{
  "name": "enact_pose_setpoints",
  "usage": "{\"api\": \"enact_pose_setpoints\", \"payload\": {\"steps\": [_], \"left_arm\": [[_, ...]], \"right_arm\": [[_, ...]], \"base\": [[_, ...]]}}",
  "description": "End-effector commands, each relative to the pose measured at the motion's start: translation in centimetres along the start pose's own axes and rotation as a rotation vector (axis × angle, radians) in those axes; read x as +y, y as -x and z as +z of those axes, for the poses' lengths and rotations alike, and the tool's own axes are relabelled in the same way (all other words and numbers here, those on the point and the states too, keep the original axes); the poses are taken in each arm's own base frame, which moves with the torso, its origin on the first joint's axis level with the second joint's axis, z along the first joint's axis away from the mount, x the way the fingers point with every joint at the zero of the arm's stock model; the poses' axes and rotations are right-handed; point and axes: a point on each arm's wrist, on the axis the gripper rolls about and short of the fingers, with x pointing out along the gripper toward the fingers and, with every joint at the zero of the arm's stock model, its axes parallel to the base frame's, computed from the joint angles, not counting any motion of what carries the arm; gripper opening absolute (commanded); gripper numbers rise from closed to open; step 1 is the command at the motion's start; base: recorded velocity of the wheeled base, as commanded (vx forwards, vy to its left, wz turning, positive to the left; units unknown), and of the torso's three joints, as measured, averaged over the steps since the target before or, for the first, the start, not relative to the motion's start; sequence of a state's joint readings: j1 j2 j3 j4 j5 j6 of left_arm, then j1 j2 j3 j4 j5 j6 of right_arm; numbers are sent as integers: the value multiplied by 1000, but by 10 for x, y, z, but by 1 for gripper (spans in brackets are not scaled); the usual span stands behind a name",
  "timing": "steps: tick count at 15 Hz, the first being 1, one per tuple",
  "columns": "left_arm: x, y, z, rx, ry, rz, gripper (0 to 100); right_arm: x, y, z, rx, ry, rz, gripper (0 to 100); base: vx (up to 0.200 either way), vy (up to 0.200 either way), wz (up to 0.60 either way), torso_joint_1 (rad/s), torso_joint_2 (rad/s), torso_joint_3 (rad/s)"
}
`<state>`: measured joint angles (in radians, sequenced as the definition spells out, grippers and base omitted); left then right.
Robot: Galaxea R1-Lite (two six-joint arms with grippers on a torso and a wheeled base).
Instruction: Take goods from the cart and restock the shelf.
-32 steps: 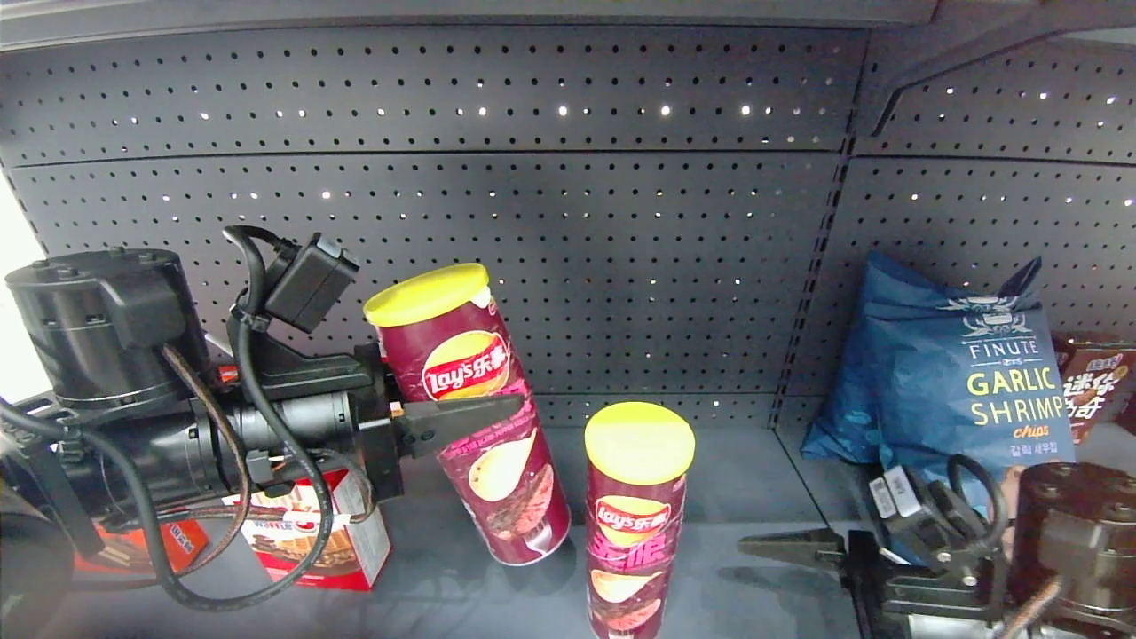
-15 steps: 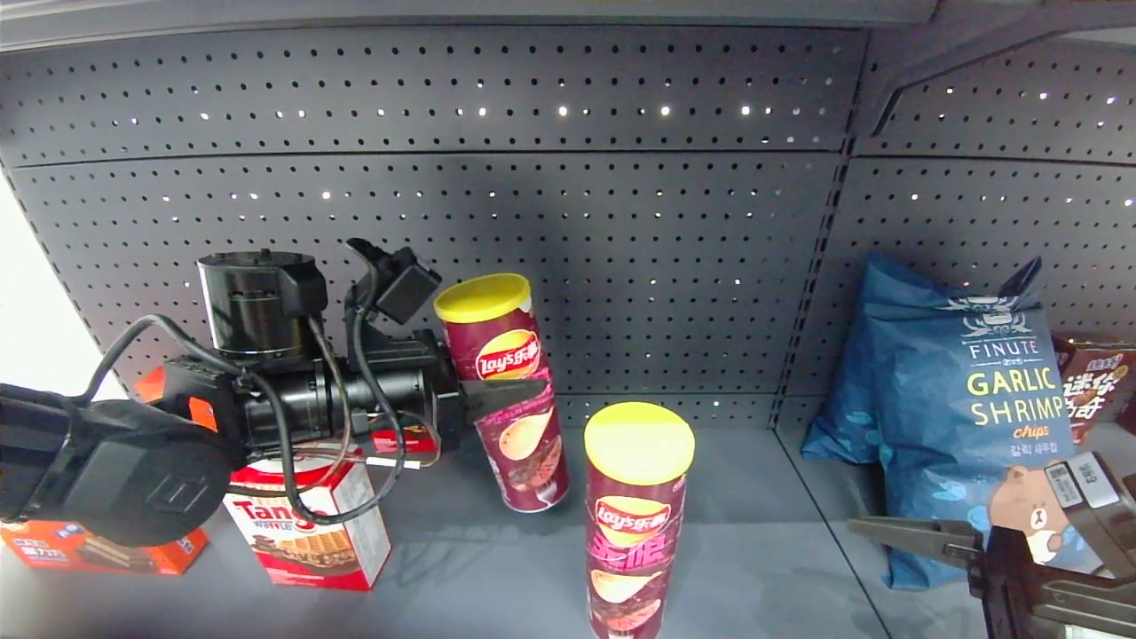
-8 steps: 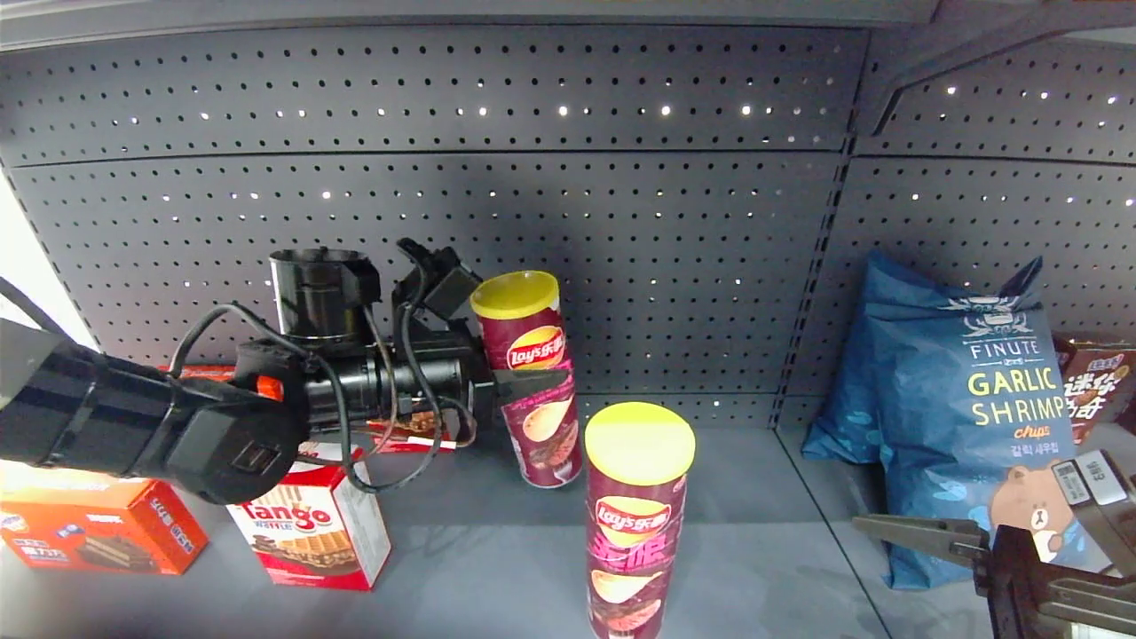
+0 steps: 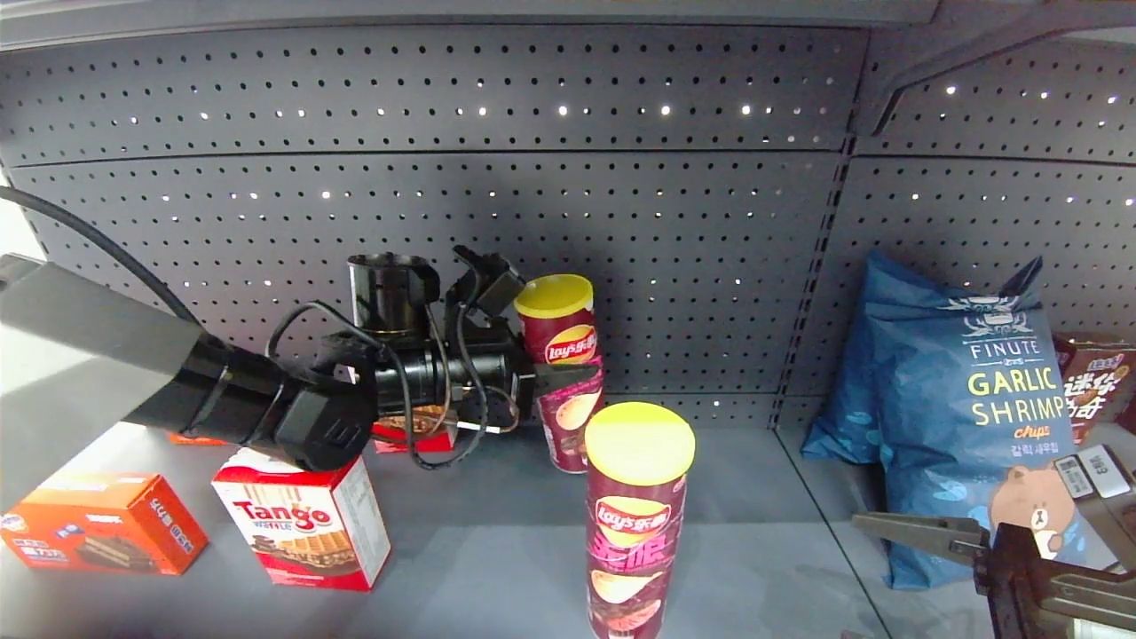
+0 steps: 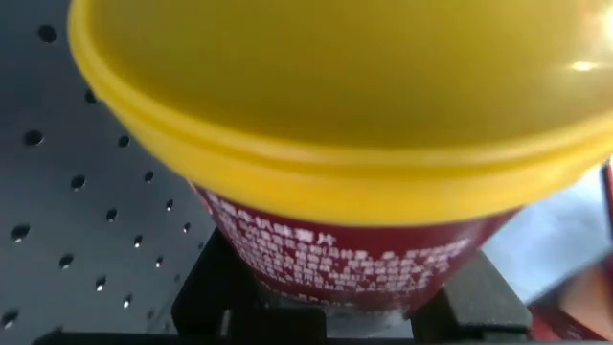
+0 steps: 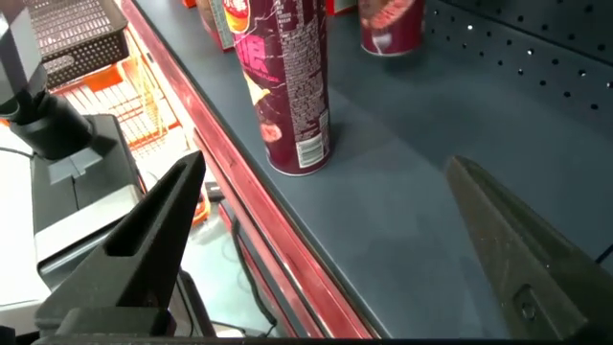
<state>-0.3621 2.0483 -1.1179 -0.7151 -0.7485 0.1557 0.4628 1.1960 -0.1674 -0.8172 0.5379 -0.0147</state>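
A maroon chips can (image 4: 563, 351) with a yellow lid is gripped at mid-height by my left gripper (image 4: 575, 374), which is shut on it. The can leans slightly near the pegboard back, its base low over the shelf floor (image 4: 461, 541). In the left wrist view its yellow lid (image 5: 345, 105) looms over the maroon body (image 5: 354, 264), with my left gripper (image 5: 350, 307) below. A second identical can (image 4: 635, 532) stands upright in front of it, also visible as the can (image 6: 287, 86) in the right wrist view. My right gripper (image 6: 324, 165) is open and holds nothing, low at the right; one finger (image 4: 914, 532) juts out there.
A wafer box (image 4: 302, 524) and an orange box (image 4: 98, 532) stand at the left front, a red pack (image 4: 417, 428) behind the arm. A blue shrimp-chips bag (image 4: 958, 399) and a brown pack (image 4: 1096, 382) fill the right. An orange cart basket (image 6: 134, 105) sits below the shelf's red edge (image 6: 259, 249).
My left arm has carried the held can rightward and deeper toward the pegboard, setting it more upright behind the standing can. The right gripper drew back to the right, then held still.
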Motion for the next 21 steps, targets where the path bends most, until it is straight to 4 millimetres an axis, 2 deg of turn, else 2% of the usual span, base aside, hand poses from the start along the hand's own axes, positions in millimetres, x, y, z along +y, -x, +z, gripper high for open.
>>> {"api": "enact_pose_setpoints", "payload": {"steps": [1, 9, 19, 20, 21], "left_arm": [[8, -11, -10, 11, 11, -3, 0], [20, -29, -20, 11, 10, -9, 0], [18, -40, -29, 24, 19, -29, 0], [17, -41, -30, 25, 20, -33, 100], [16, -42, -30, 26, 20, -36, 100]], "right_arm": [[0, 0, 0, 0, 1, 1, 100], [1, 5, -1, -10, -16, -9, 100], [3, 8, -5, -4, -23, -8, 100], [2, 8, -5, -4, -25, -9, 100], [3, 8, -5, -2, -35, -8, 100]], "base": [[0, 0, 0, 0, 0, 0], [0, 0, 0, 0, 0, 0], [0, 0, 0, 0, 0, 0], [0, 0, 0, 0, 0, 0], [0, 0, 0, 0, 0, 0]]}}
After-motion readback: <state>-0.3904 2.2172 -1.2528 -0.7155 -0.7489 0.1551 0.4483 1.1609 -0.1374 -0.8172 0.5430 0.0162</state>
